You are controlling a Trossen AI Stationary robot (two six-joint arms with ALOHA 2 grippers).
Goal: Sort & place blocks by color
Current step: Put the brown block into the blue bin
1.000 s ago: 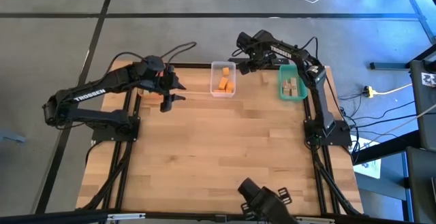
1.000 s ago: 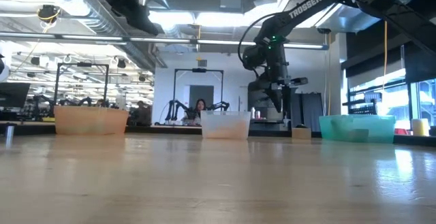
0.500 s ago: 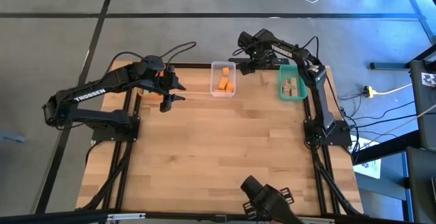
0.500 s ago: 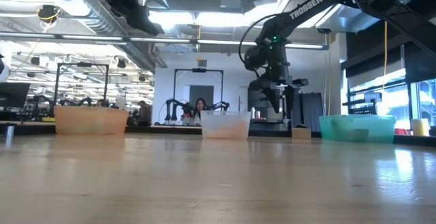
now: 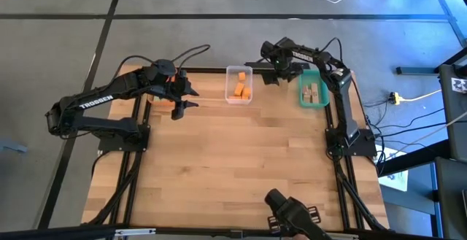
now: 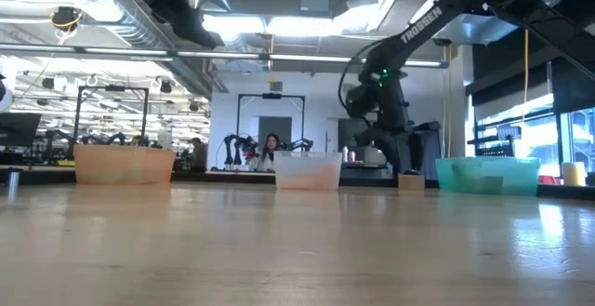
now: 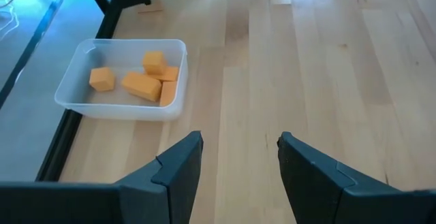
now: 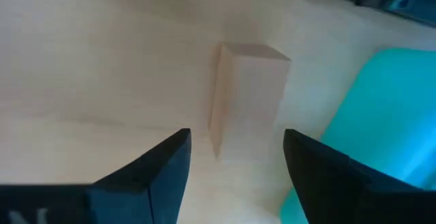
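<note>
Right gripper [image 8: 235, 159] lining up on the last loose wood block [image 8: 246, 94], fingers spread to either side.

Block is lying on the table [image 5: 233, 160] just beside the teal bin [image 5: 313, 89]; descend centred, close squarely. Left gripper [image 7: 238, 159] is idling, fingers apart, near the clear bin [image 7: 122, 79] of orange blocks [image 7: 143, 84].

Four orange blocks [image 7: 141, 86] lie jumbled in the clear bin at the upper centre of the high view, some flat and some tilted against one another. Several plain light wood blocks [image 5: 312, 92] sit together in the teal bin at the upper right of that view. One more plain wood block [image 8: 246, 96] lies flat on the table just beside the teal bin, apart from its wall.
</note>
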